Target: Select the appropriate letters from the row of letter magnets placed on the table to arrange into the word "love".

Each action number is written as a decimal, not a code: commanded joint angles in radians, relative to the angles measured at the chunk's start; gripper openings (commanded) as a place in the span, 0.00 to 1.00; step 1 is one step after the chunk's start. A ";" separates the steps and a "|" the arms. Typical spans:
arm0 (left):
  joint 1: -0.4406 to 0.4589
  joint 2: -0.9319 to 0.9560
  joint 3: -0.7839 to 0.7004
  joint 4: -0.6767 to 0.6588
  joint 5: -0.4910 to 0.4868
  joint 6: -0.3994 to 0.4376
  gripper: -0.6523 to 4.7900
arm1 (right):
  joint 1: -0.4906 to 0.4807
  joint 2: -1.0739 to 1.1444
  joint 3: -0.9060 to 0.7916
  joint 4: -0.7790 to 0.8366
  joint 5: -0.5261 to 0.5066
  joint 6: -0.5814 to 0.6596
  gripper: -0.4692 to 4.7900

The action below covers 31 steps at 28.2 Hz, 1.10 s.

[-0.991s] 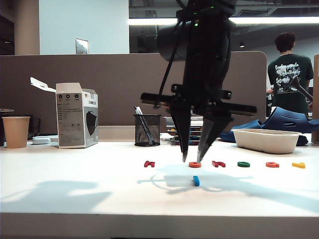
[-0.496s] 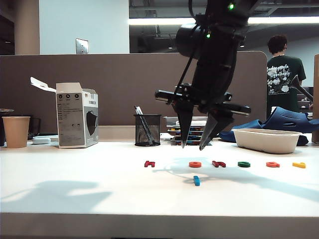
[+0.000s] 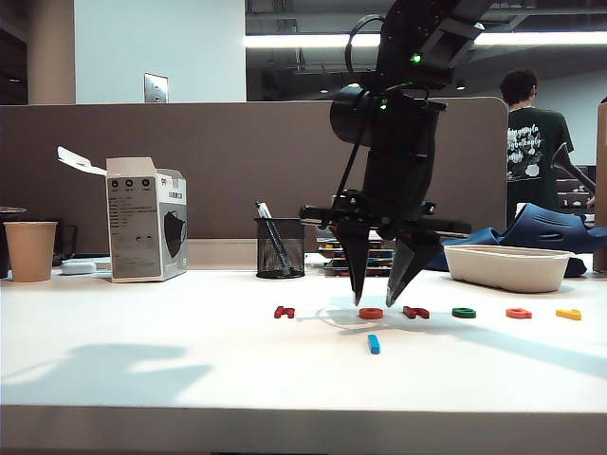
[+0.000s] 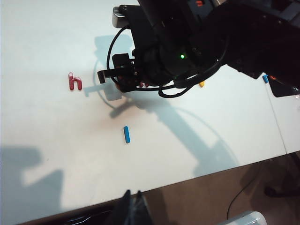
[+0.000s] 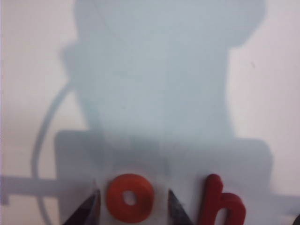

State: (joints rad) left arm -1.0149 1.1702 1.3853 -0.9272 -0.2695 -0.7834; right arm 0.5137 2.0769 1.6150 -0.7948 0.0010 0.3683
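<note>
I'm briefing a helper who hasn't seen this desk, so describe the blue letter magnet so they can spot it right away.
Start at the white table and find the row of letter magnets under the open right gripper. The blue bar lies alone in front of that row, nearer the table's front edge, just ahead of the orange ring. It is the only blue piece and a plain straight stick.

Office bay behind the white desk, lit from overhead.

Brown partition wall (image 3: 218, 171) across the back; pale blue wall (image 3: 161, 47) above it at left, carrying a metal switch plate (image 3: 156, 88). Long ceiling strip light (image 3: 294, 41) glowing across a dark ceiling. On the desk's far edge: paper cup (image 3: 29, 250), opened cardboard box (image 3: 144, 230), black mesh pen holder (image 3: 281, 246), shallow white tray (image 3: 507, 267). A person in a dark green printed T-shirt (image 3: 539, 142) stands at right, back turned.
</note>
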 commanded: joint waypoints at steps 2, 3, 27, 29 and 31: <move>-0.001 -0.002 0.003 0.008 -0.003 -0.002 0.11 | 0.004 -0.002 0.003 0.001 0.003 -0.003 0.42; -0.001 -0.002 0.003 0.008 -0.003 -0.002 0.11 | 0.005 0.000 0.003 -0.002 0.003 -0.003 0.42; -0.001 -0.002 0.003 0.008 -0.003 -0.002 0.11 | 0.016 0.043 0.003 -0.024 -0.003 -0.003 0.37; -0.001 -0.002 0.003 0.008 -0.003 -0.002 0.11 | 0.016 0.043 0.003 -0.023 -0.003 -0.003 0.35; -0.001 -0.002 0.003 0.008 -0.003 -0.002 0.11 | 0.016 0.043 0.003 -0.026 -0.003 -0.003 0.28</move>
State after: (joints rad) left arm -1.0149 1.1706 1.3853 -0.9276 -0.2695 -0.7834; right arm 0.5278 2.1063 1.6253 -0.8104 0.0048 0.3679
